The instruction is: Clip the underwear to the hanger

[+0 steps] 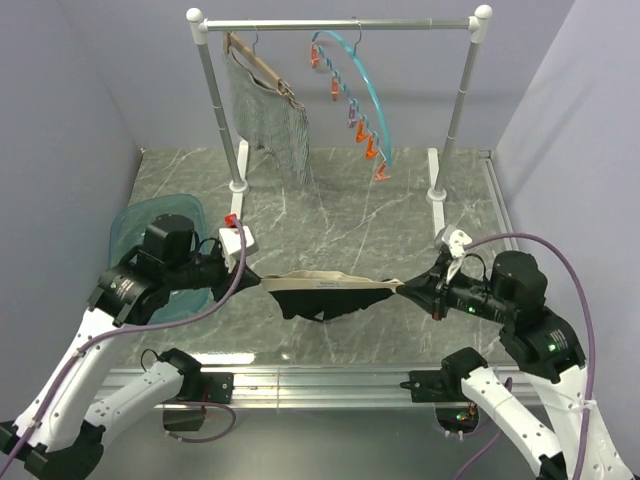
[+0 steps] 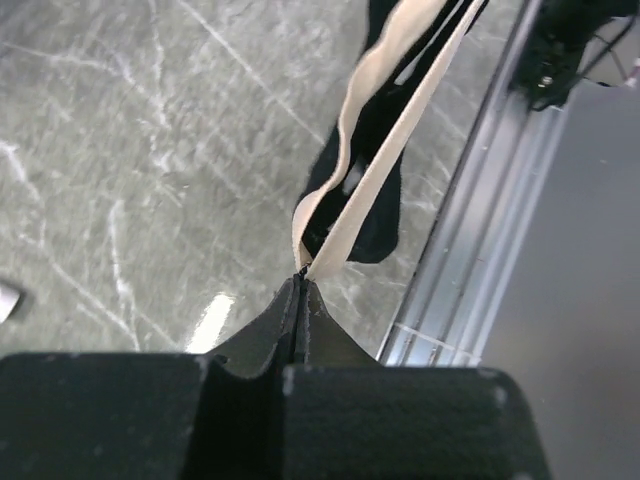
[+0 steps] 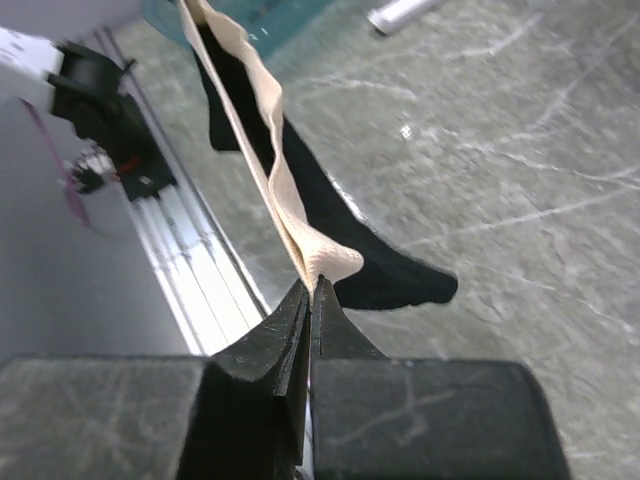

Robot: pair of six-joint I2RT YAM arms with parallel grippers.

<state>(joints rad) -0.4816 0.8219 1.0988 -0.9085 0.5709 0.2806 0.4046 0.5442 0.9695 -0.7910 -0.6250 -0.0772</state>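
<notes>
Left gripper (image 1: pixel 259 282) and right gripper (image 1: pixel 404 288) each clamp one end of the underwear (image 1: pixel 330 298), stretched taut over the near table (image 1: pixel 400 215), well apart from the hanger (image 1: pixel 376 108); pulling wider likely slips a thin edge grip.

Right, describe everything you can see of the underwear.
The underwear is a small black garment of soft, thin-looking fabric with a pale beige waistband. It is stretched sideways between the arms, above the front part of the grey marbled table. The left gripper is shut on one end of the waistband and the right gripper on the other, so the band runs fairly taut while the black fabric sags loosely beneath it.
</notes>
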